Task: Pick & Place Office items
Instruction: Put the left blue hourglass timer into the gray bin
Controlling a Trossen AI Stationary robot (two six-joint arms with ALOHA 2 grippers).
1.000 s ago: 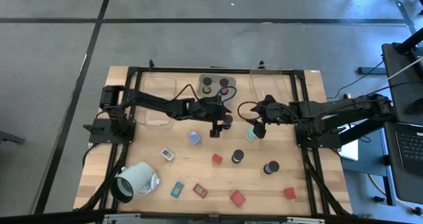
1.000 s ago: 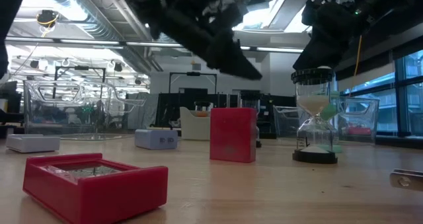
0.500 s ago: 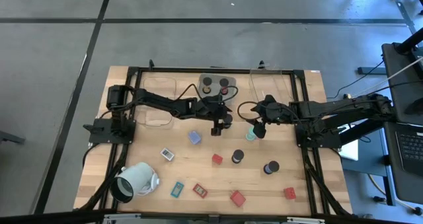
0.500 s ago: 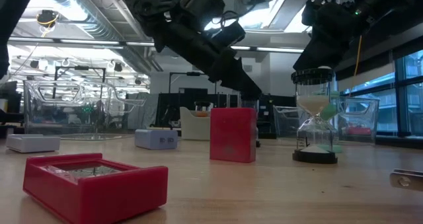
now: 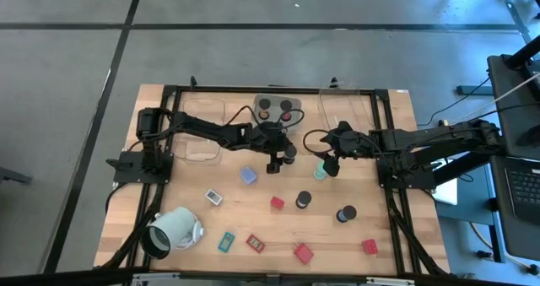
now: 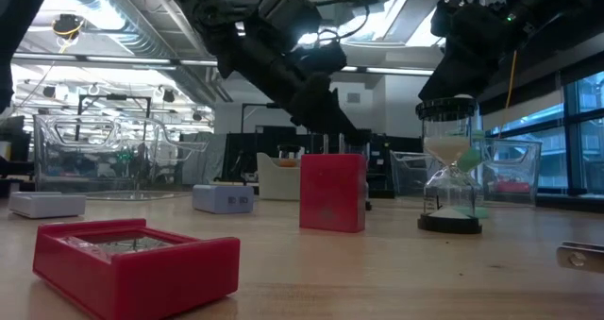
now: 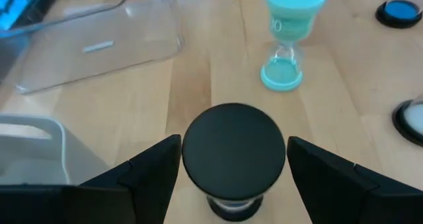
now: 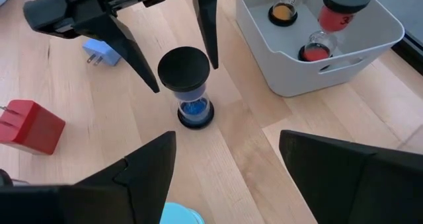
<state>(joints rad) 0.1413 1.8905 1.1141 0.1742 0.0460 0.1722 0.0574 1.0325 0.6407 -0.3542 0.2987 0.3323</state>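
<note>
The black-capped sand timer (image 8: pixel 187 95) stands upright on the bare wooden table near its middle; a round matte cap tops a small glass waist with blue sand at the bottom. The left gripper (image 7: pixel 232 148) straddles it, its dark tapered fingers spread to either side of the cap and apart from it, so nothing is gripped. The right gripper (image 8: pixel 228 145) hangs nearby, its fingers wide and empty, just above a teal sand timer (image 7: pixel 289 39) that stands beside the black one.

Just beyond the black timer sits a grey moulded bin (image 8: pixel 291 72) with rounded corners, holding an orange-sand timer (image 8: pixel 283 11) and a red-sand timer (image 8: pixel 334 19); a clear plastic tray (image 7: pixel 99 45) lies flat on the wood well to one side. A pale blue plug-shaped cube (image 8: pixel 99 52) and a glossy red block (image 8: pixel 30 125) lie near the left arm's side; in the low view an upright red block (image 6: pixel 332 193) hides the spot where the left fingers reach the table.

Compared with a second ago, the left arm has dropped lower and reached farther back; the right arm has not shifted.
</note>
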